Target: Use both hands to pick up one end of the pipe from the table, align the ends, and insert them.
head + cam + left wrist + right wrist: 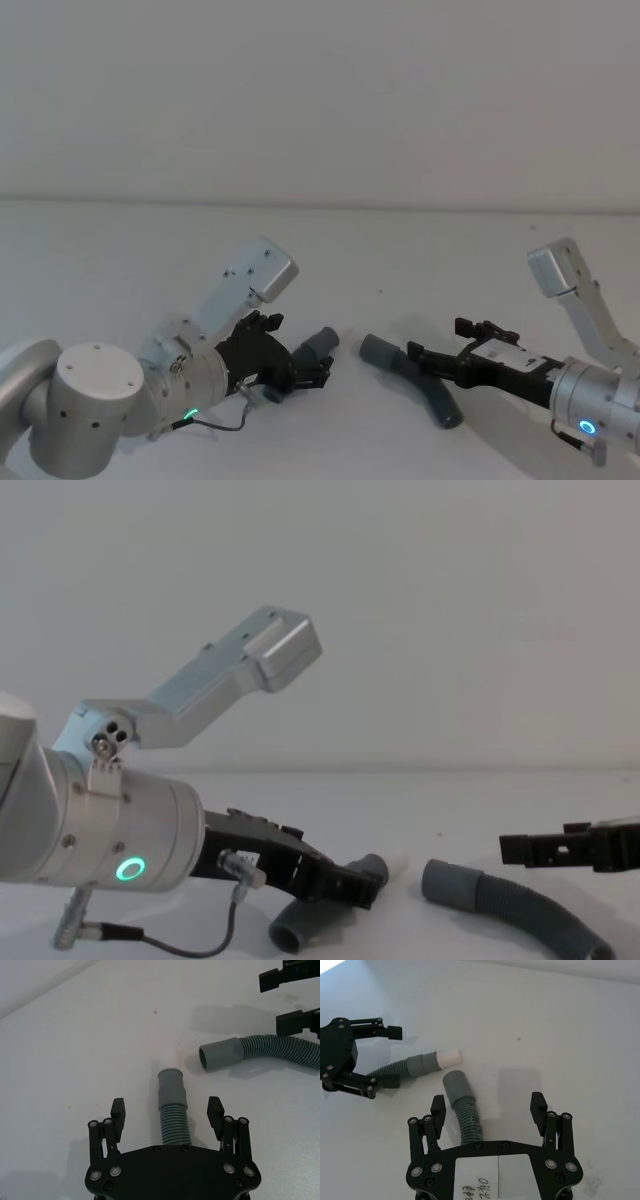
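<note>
Two dark grey ribbed pipe pieces lie on the white table [330, 260], apart. The left piece [175, 1122] has a smooth grey sleeve and a narrow white tip [169, 1055]. My left gripper [167, 1106] is open and straddles its ribbed part; I also see the gripper [300, 352] and this piece [318, 345] from the head. The right piece [467, 1115] ends in a wider grey cuff [456, 1085] that faces the white tip. My right gripper [488, 1101] is open around this hose, which lies nearer one finger. From the head, this gripper [437, 338] sits over the bent hose [425, 385].
The table's far edge [320, 205] meets a plain wall. The left arm's silver links [240, 670] rise above the table. A small dark speck [519, 1038] marks the surface beyond the pipes.
</note>
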